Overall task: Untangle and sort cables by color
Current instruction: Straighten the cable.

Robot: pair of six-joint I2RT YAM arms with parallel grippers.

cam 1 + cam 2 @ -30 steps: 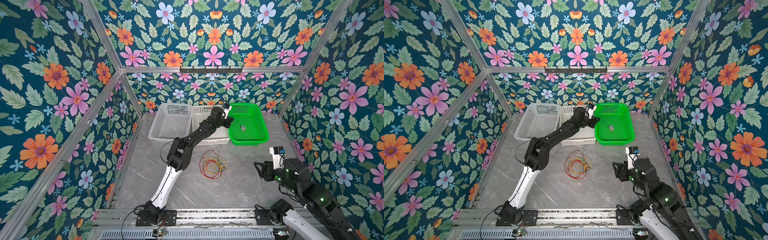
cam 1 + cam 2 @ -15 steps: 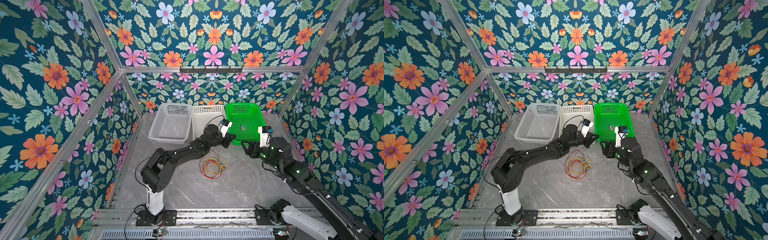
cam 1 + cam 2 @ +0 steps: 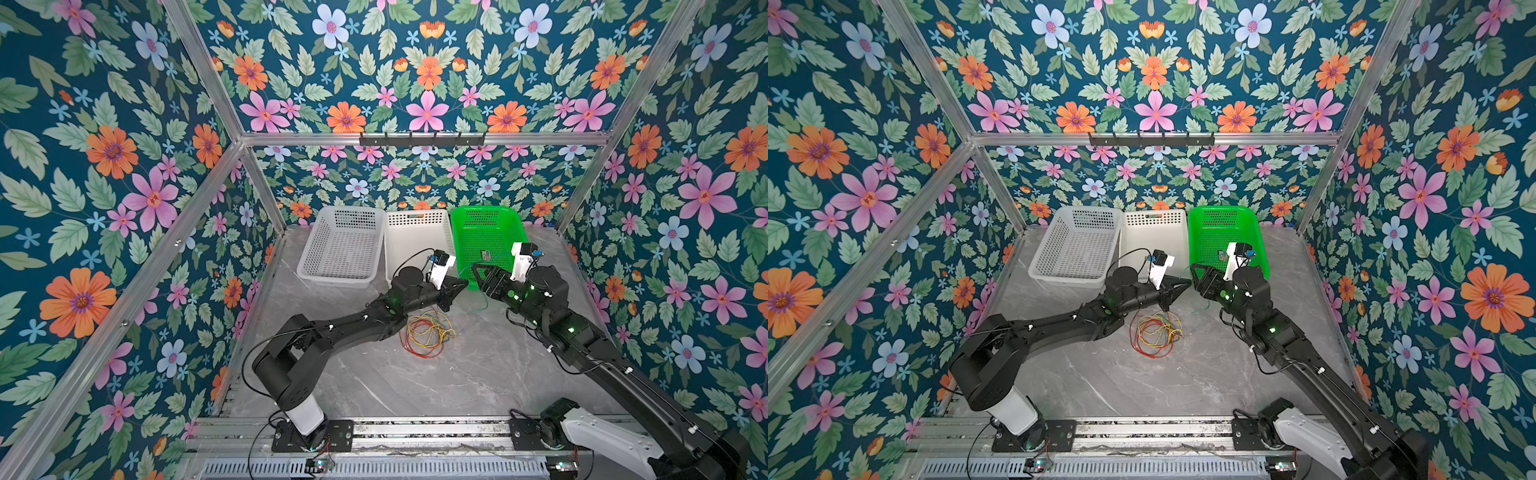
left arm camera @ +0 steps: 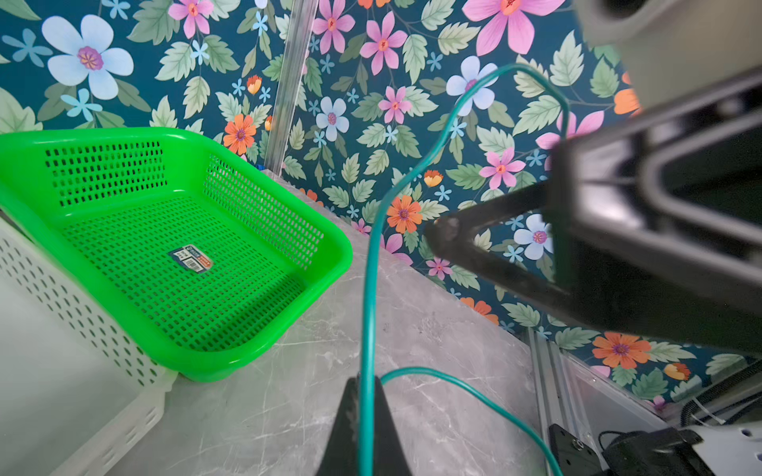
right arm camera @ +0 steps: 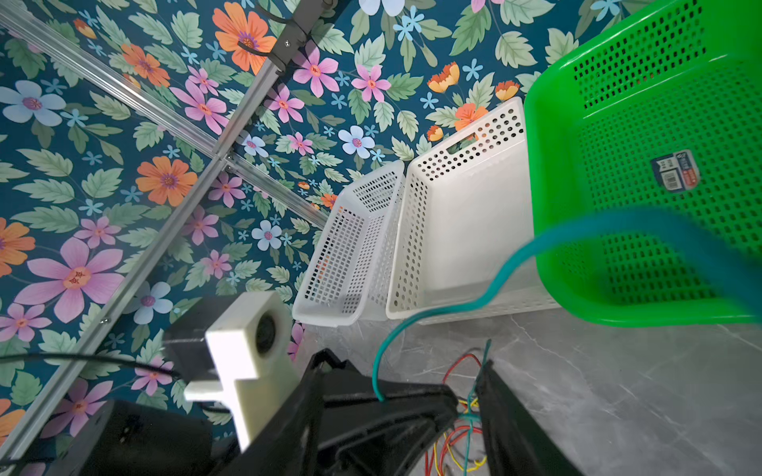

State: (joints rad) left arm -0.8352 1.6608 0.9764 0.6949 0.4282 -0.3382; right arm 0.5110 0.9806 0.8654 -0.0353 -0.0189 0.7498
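Observation:
A tangle of red and yellow cables (image 3: pixel 426 334) (image 3: pixel 1156 334) lies mid-table. My left gripper (image 3: pixel 462 284) (image 3: pixel 1187 283) hovers just behind the tangle, shut on a teal cable (image 4: pixel 369 288) that runs up between its fingers and arcs over to my right gripper (image 3: pixel 477 270) (image 3: pixel 1195 269). The two tips nearly meet in front of the green basket (image 3: pixel 484 209). The right gripper's jaws stand apart. One of its fingers (image 5: pixel 507 412) is beside the left gripper's tip, and the teal cable (image 5: pixel 437 313) loops close past its camera. A loose teal end (image 3: pixel 482 307) trails on the table.
Three baskets stand side by side at the back: a grey-white one (image 3: pixel 353 209), a white one (image 3: pixel 415 212) and the green one (image 4: pixel 123 132) with a label on its floor. Floral walls with aluminium posts close in the table. Bare marble lies between the tangle and the front rail.
The left gripper pulled back from over the green basket to just behind the tangle. The right arm swung in from the front right to meet it, its jaws narrowing a little.

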